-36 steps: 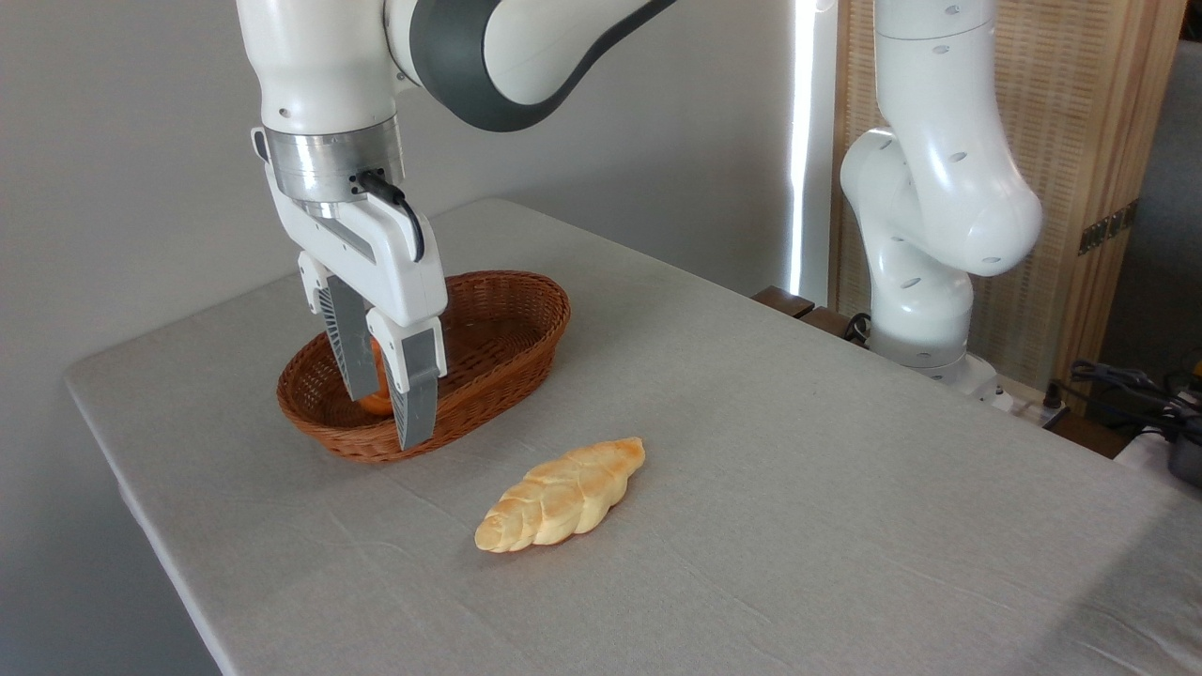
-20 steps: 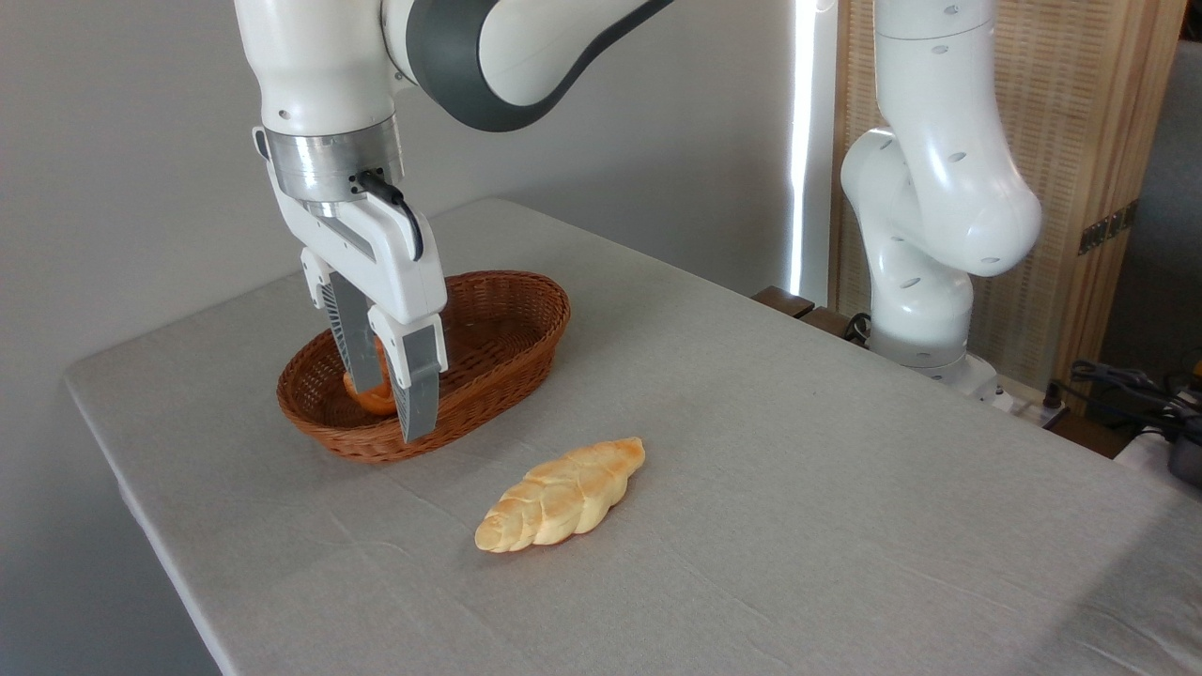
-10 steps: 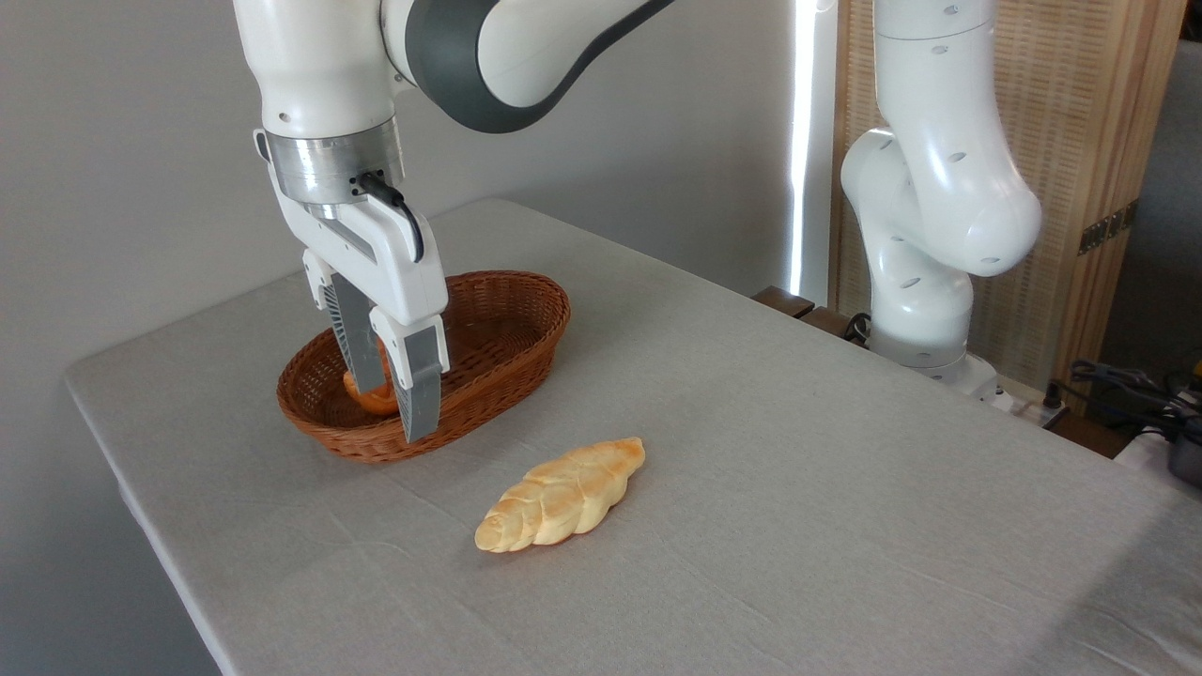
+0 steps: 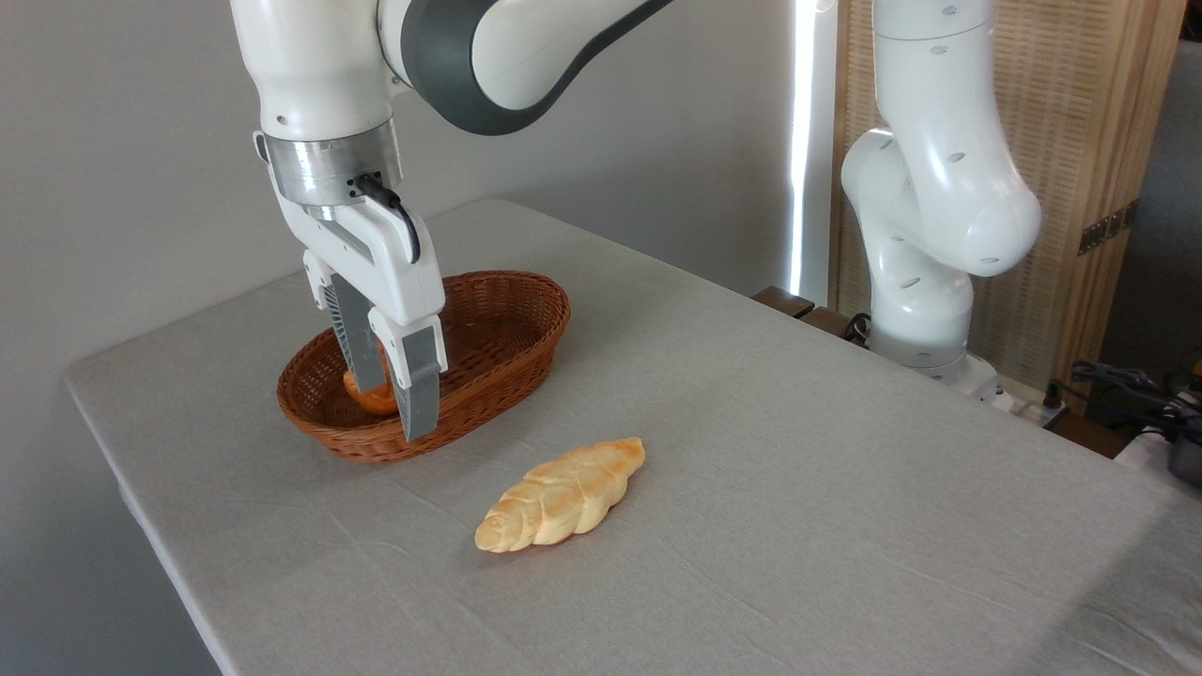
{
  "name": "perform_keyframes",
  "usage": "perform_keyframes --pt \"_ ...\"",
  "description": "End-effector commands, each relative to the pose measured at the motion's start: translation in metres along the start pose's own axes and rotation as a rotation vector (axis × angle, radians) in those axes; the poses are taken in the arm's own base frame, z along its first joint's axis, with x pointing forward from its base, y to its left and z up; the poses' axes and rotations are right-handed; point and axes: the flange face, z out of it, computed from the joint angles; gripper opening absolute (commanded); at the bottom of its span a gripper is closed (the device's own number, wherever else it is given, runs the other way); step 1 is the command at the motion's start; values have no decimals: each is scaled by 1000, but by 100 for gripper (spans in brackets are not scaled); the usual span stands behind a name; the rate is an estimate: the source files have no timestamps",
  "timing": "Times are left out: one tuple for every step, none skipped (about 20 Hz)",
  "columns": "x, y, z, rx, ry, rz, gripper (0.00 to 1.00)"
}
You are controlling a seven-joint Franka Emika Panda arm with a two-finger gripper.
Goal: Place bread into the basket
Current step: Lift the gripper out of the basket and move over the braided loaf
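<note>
Table [image 4: 798, 488]: large, covered in grey cloth, mostly bare. The near-left edge and the left corner sit close to the basket; wide open room is left in the middle and to the right.

Arm [image 4: 939, 207]: base mounted off the right rear edge, links arched over to the left end of the table.

Basket [image 4: 507, 319]: oval wicker, on the left part of the table, long axis running front-left to back-right. Its right half is seen empty.

Braided loaf [image 4: 562, 494]: lying on the cloth just in front of and to the right of the basket, apart from it, untouched. Clear space all around it, so an approach from above is judged unobstructed.

Gripper [image 4: 394, 399]: pointed down into the basket's left half. Compared with 1.8 s ago, the jaws are still fully open and at about the same height.

Bun [image 4: 371, 399]: it had already been released by then and rests on the basket floor, partly hidden behind the fingers [image 4: 421, 399]. The jaws are parted and nothing is held.

Judgement: first piece delivered, half the task done. Next a straight lift is needed to clear the near rim, then a short move right to the loaf. The loaf should be laid along the basket's long axis, beside the bun.
</note>
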Motion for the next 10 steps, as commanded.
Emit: perform_keyframes --pt "-9 7 5 -27 -29 11 100" --pt "-17 9 9 -26 -38 16 100" --pt "-27 8 19 -19 -61 29 100" --pt "-37 7 27 -10 -79 56 100" --pt "-48 7 33 -15 -93 66 100" --pt "-59 6 39 -26 -105 55 100" --pt "-69 1 42 -33 -111 39 100" --pt "-75 -3 44 -37 -114 32 100" --pt "-80 -7 50 -42 -122 30 100" --pt "-85 -10 58 -39 -132 43 100"
